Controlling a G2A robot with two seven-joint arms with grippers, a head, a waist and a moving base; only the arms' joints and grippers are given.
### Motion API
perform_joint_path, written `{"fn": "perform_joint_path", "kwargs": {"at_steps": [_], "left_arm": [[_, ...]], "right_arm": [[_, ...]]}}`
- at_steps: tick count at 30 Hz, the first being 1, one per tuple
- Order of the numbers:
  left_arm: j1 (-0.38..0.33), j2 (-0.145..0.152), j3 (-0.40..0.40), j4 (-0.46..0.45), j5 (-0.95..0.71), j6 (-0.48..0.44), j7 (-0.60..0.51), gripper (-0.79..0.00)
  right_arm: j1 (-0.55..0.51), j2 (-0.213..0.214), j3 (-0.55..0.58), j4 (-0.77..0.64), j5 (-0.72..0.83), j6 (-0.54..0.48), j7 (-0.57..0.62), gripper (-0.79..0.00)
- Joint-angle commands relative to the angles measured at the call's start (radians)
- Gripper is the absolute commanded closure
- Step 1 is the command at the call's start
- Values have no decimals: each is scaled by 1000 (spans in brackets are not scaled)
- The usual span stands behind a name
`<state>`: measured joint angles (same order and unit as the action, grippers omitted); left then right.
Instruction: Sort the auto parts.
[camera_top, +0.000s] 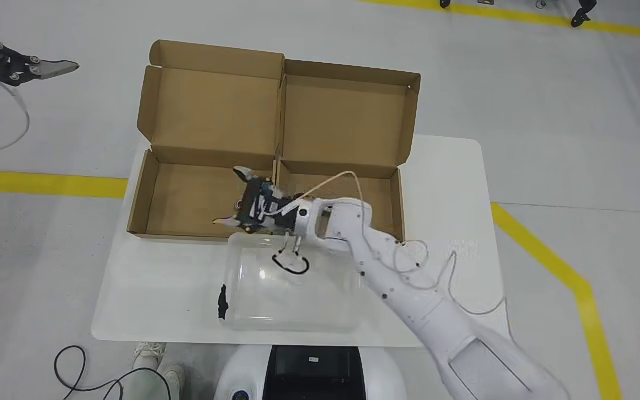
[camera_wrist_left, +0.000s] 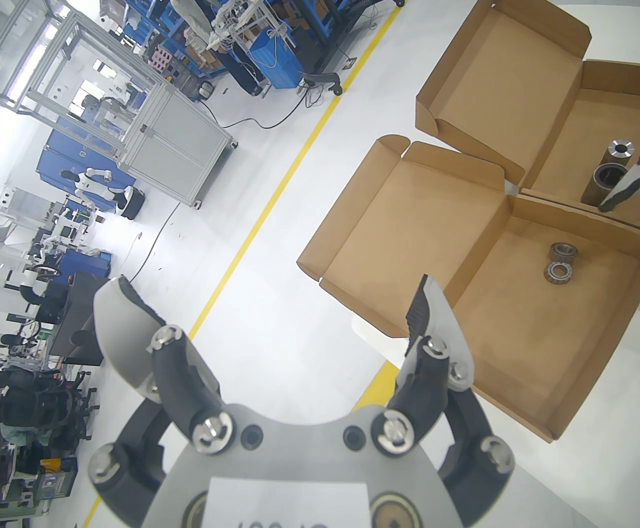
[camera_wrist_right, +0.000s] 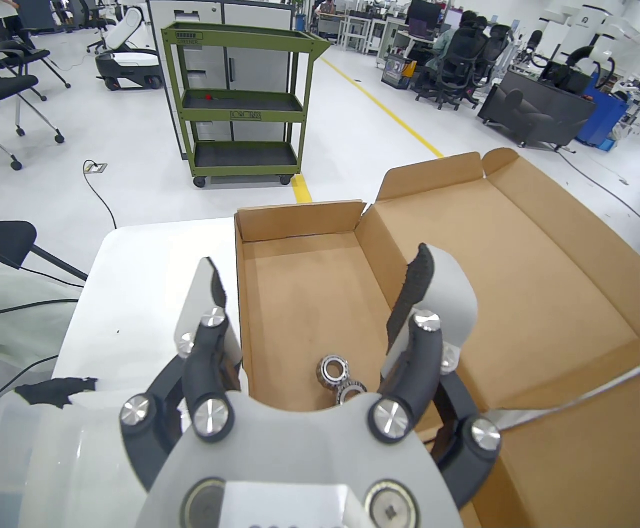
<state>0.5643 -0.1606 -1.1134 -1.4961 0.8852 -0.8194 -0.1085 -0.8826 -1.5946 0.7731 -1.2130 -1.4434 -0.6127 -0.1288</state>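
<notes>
High over box, end effector

Two bearings are sitting at the left cardboard box's right end; its remaining floor is lying bare, its lid standing open behind.

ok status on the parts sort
both jaws open, empty. right over two bearings in the box. box floor well below those jaws.
</notes>
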Motion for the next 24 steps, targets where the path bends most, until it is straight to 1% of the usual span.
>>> {"fn": "perform_joint_path", "kwargs": {"at_steps": [1,5,11,18,24], "left_arm": [[0,0,0,0,0,0,0,-785],[0,0,0,0,0,0,0,-785],[0,0,0,0,0,0,0,-785],[0,0,0,0,0,0,0,-785],[0,0,0,0,0,0,0,-785]], "right_arm": [[-59,24,50,-80,-12,-16,28,-785],[-169,63,136,-221,-34,-49,73,-785],[-286,102,236,-350,-63,-64,93,-785],[-408,136,331,-478,-102,-32,115,-785],[-540,163,418,-608,-137,8,93,-785]]}}
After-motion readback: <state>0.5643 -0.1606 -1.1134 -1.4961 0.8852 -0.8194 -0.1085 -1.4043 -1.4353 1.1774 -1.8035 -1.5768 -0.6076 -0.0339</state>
